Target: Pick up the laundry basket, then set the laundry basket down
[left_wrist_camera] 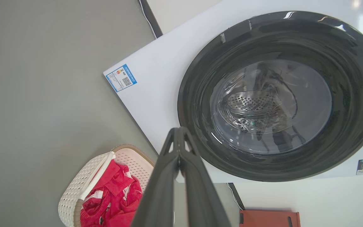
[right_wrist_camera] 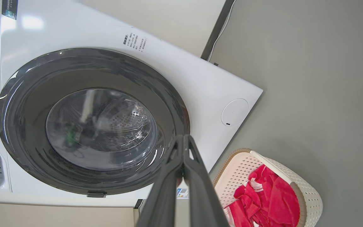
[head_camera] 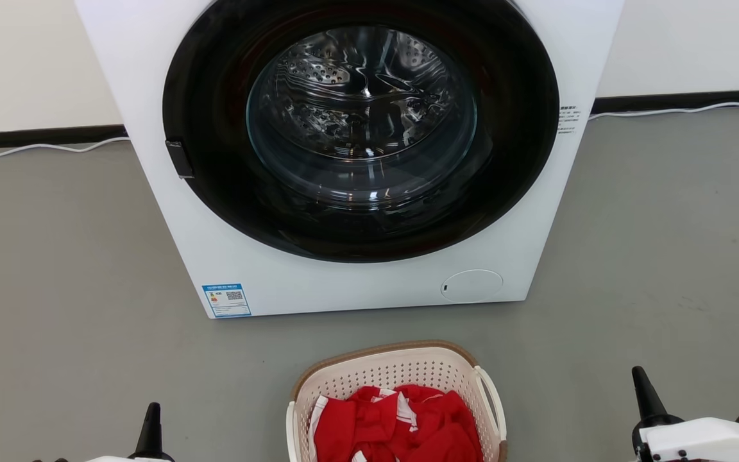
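Laundry basket (head_camera: 395,372) stands upright, handles (head_camera: 490,401) sideways, brown end toward washer (head_camera: 344,289); left claw (head_camera: 152,414) and right claw (head_camera: 640,380) closed.

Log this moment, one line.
phase: pre-grasp | cream-white perforated plastic laundry basket: on floor before white washing machine, holding red clothes | left gripper: shut, apart from basket | right gripper: shut, apart

Head view looking down, wrist views rolled sideways, all sharing washing machine (head_camera: 344,289) and laundry basket (head_camera: 395,372)

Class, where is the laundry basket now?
In the head view, the laundry basket stands on the floor at bottom centre, before the washing machine, between the left gripper and right gripper.
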Motion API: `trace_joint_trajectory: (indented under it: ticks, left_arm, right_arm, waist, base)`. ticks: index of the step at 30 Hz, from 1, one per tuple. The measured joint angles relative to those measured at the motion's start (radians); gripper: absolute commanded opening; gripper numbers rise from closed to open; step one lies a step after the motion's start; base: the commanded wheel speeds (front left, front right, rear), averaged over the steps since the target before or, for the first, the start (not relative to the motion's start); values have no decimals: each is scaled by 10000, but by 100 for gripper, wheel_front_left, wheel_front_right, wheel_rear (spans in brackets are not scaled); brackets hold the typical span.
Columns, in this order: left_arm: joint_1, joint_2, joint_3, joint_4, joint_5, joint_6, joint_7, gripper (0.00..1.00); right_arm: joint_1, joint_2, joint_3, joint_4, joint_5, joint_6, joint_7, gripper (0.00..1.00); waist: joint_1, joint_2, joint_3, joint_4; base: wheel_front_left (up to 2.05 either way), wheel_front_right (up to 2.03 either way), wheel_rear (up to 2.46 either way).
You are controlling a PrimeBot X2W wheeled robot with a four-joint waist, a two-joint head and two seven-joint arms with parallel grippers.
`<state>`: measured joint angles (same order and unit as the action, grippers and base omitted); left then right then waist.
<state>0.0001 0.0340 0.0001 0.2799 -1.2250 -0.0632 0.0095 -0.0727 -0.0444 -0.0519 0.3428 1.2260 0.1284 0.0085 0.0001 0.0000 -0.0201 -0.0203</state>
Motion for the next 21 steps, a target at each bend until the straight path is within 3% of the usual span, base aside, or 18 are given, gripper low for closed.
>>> trace_joint_trajectory:
  ticks: [21]
  left_arm:
    - [-341, 4, 512, -40, -2422, -359, 652, 0]
  right_arm:
    - [-2, 21, -523, -410, 2416, -4, 629, 0]
  waist:
    - [0, 0, 152, 133]
  base:
    - [0, 0, 0]
